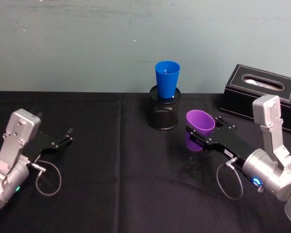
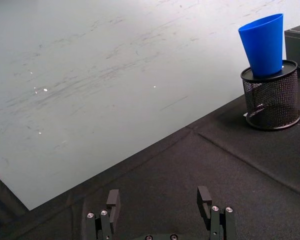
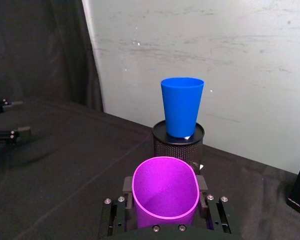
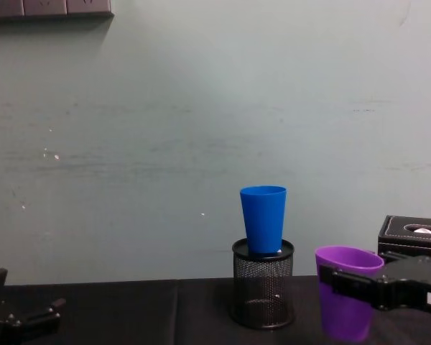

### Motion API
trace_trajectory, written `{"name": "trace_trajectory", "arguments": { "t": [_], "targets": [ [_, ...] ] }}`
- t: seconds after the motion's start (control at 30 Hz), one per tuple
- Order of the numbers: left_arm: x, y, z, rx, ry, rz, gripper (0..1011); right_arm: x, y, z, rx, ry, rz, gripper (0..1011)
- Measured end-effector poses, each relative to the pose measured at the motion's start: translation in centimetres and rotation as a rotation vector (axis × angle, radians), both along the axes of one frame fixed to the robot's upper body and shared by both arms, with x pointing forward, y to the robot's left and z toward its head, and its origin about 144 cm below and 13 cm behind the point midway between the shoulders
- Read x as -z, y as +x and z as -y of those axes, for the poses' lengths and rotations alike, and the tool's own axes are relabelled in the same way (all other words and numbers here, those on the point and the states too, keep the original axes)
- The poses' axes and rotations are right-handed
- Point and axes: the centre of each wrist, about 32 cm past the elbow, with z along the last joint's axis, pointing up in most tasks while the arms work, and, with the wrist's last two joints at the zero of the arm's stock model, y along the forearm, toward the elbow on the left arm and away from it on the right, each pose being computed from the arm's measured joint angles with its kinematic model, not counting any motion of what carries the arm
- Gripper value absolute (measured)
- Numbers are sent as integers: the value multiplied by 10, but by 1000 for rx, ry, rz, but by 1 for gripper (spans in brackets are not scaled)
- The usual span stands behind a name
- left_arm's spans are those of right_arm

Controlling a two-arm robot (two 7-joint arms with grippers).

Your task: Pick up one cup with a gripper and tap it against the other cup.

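The right gripper (image 1: 203, 132) is gripping the purple cup (image 1: 200, 120) just below its rim, its fingers (image 3: 127, 185) pressing both sides and squeezing the mouth oval. The cup is staying upright, near but apart from the blue cup (image 1: 167, 77), which is sitting on the mesh holder (image 1: 164, 116). The left gripper (image 2: 159, 197) is idling far left, fingers spread wide, holding nothing.

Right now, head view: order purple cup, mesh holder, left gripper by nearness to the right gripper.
1. purple cup, clamped in the right gripper.
2. mesh holder, ahead and to its left.
3. left gripper, far left side.
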Motion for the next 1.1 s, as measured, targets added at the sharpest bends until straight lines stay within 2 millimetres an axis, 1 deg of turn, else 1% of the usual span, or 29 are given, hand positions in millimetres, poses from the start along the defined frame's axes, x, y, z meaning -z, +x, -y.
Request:
{"name": "trace_trajectory", "arguments": {
  "t": [0.33,1.1],
  "targets": [
    [0,0,0,0,0,0,1011,8,-2,-2,-4,-28,-8,721],
    [0,0,0,0,0,0,1011,10,1,-5,-43,-54,-120,721]
  ]
}}
